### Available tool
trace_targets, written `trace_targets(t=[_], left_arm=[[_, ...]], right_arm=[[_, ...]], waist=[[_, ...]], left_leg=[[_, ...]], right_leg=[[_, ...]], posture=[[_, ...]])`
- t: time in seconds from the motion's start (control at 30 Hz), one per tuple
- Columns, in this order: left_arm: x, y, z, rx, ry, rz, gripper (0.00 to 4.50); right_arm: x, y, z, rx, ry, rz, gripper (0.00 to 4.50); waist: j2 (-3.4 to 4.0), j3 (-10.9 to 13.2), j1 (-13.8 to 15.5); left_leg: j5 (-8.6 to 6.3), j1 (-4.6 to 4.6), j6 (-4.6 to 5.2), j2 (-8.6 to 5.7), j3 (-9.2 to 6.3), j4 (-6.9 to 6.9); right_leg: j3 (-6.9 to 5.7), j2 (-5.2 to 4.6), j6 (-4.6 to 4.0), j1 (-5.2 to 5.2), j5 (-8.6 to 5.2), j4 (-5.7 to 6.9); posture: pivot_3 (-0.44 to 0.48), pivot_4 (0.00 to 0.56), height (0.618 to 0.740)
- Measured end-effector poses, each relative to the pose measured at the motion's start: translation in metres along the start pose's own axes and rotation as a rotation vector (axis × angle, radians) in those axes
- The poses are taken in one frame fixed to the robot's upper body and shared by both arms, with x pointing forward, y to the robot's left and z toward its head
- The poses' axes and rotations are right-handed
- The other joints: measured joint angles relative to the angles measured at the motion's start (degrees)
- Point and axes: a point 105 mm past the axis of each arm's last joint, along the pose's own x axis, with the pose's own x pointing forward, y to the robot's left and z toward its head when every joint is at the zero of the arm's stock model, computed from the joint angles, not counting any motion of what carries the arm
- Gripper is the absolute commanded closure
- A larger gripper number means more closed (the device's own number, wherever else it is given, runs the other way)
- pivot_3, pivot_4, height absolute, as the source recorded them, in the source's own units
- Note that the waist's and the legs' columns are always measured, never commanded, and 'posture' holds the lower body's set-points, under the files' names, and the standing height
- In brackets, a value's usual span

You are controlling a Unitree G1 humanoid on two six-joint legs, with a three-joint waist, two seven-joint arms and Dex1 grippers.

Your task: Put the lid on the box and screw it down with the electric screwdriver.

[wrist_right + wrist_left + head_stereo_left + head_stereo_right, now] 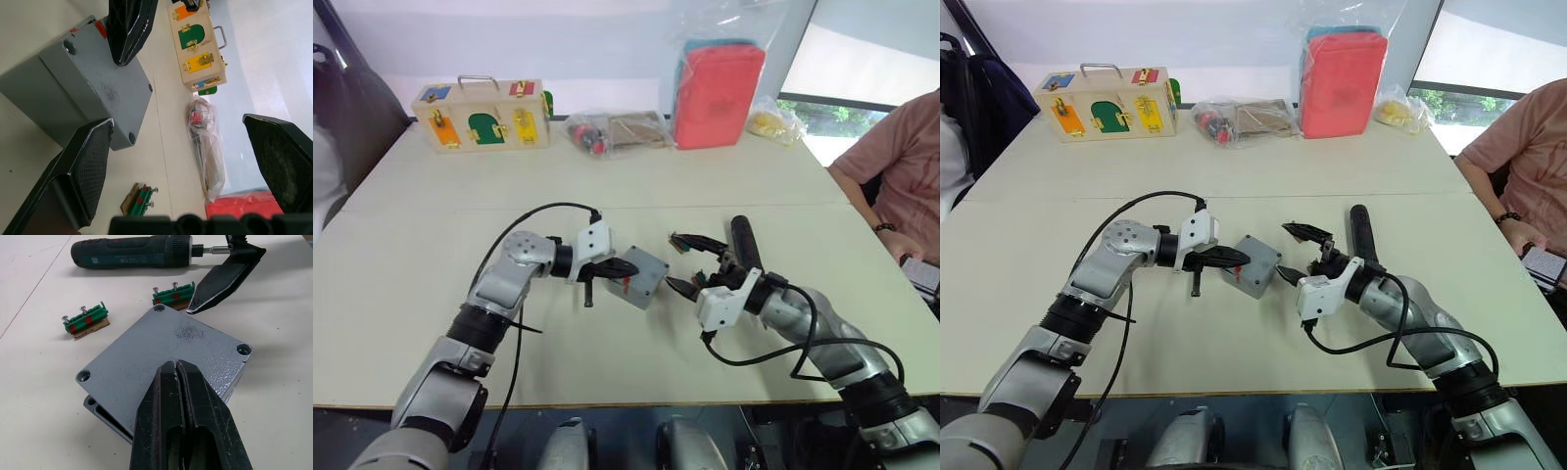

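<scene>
Lid point(166, 357) sits slightly askew on box point(44, 98) at table centre, left gripper point(177, 369) closed, tips resting on it, holding nothing; right gripper point(1295, 257) wide open, empty, just beside; electric screwdriver point(132, 252) lies nearby — judged rigid, smooth, light-ish, best gripped mid-barrel.

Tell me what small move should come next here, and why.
Probably nudge the lid square: it sits on the box slightly askew, a box corner showing beneath. The left tool rests shut on it, and the right tool hangs open beside it. The electric screwdriver lies untouched.
</scene>
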Motion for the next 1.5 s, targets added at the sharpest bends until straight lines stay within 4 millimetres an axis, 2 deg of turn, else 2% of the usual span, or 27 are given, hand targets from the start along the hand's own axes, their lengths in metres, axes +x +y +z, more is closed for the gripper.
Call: trace_targets(t=[0.37,0.97,1.27,1.33,1.43,1.5], left_arm=[[-0.001,0.0,0.0,0.004,0.001,0.006,4.5],[-0.008,-0.004,0.0,-0.01,0.013,0.016,4.5],[-0.011,0.002,0.003,-0.058,-0.009,0.062,4.5],[-0.01,0.003,0.01,-0.108,-0.051,0.075,4.5],[-0.021,0.009,0.041,-0.145,-0.18,0.119,4.5],[-0.033,0.015,0.059,-0.144,-0.233,0.159,4.5]], right_arm=[[0.005,-0.007,-0.001,-0.016,-0.014,-0.01,0.06],[0.009,-0.001,0.001,0.008,-0.024,0.002,0.06],[0.004,0.001,0.0,0.035,-0.006,0.008,0.06],[-0.001,-0.005,0.0,0.099,0.015,-0.018,0.06],[-0.01,-0.019,0.003,0.308,0.042,-0.07,0.06],[-0.014,-0.019,0.008,0.448,0.053,-0.047,0.51]], waist=[[-0.01,0.0,0.0],[0.0,0.0,-0.1],[0.01,0.3,0.0],[0.01,0.5,0.1],[0.01,0.6,0.1],[0.03,0.6,0.0]], left_leg=[[0.0,-0.01,0.0,0.01,-0.01,-0.04],[0.0,-0.01,0.01,0.05,-0.01,-0.13],[0.0,-0.12,0.01,0.05,-0.01,-0.13],[0.0,-0.28,0.0,0.05,-0.03,-0.12],[0.01,-1.01,-0.01,0.14,-0.15,0.11],[0.01,-1.0,-0.01,0.12,-0.15,0.11]], right_leg=[[0.0,0.0,-0.01,-0.03,0.0,-0.01],[0.01,0.02,-0.08,-0.11,-0.04,-0.01],[0.01,0.01,-0.08,-0.2,-0.04,-0.01],[0.01,-0.01,-0.05,-0.33,-0.03,0.01],[-0.03,-0.01,0.15,-0.97,0.1,0.15],[-0.05,-0.02,0.15,-0.96,0.1,0.14]], posture=[[0.0,0.15,0.73],[0.0,0.15,0.73],[0.0,0.15,0.73],[0.0,0.15,0.73],[0.0,0.15,0.73],[0.0,0.15,0.73]])
